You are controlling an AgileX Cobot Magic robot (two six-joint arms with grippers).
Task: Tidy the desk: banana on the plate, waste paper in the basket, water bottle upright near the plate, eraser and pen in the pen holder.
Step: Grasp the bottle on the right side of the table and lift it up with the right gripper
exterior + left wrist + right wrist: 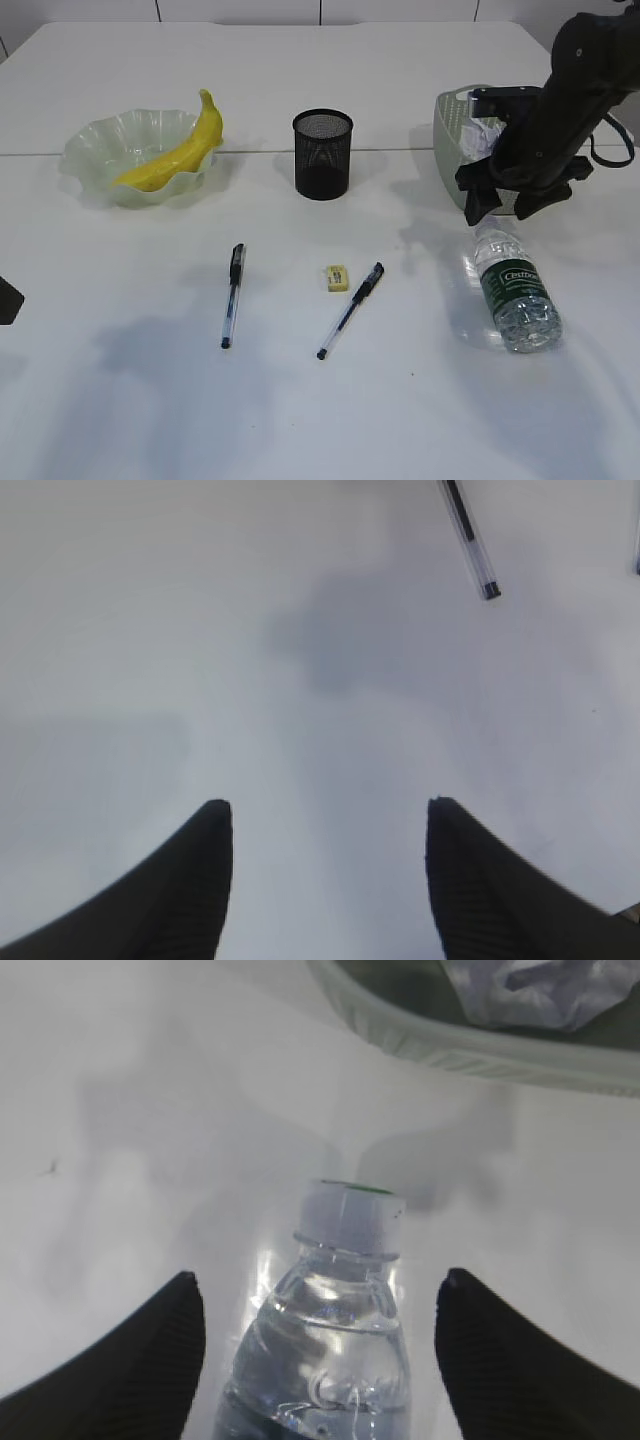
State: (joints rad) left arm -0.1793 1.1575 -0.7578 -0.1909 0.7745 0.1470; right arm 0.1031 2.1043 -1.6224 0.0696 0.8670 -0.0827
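Beside the basket, on its near side, the water bottle lies flat on the surface, cap end toward the basket and base pointing away from it toward the viewer. Its long axis runs roughly from the basket outward, tilted a little to the right. The right pincer hangs just over the cap end, between the basket and the bottle's label, released, with nothing between its fingers; from its own wrist view the neck and cap sit centred between the two dark fingertips, which straddle the bottle's shoulders without touching them (the fingers stand across the long axis, not along it). So the bottle lies straight below and ahead of this pincer, and a descent would likely close on the neck.

The left pincer is likewise released and empty, over bare surface well away from the basket, with only a pen at the edge of its sight. The right arm is plainly the nearer one.
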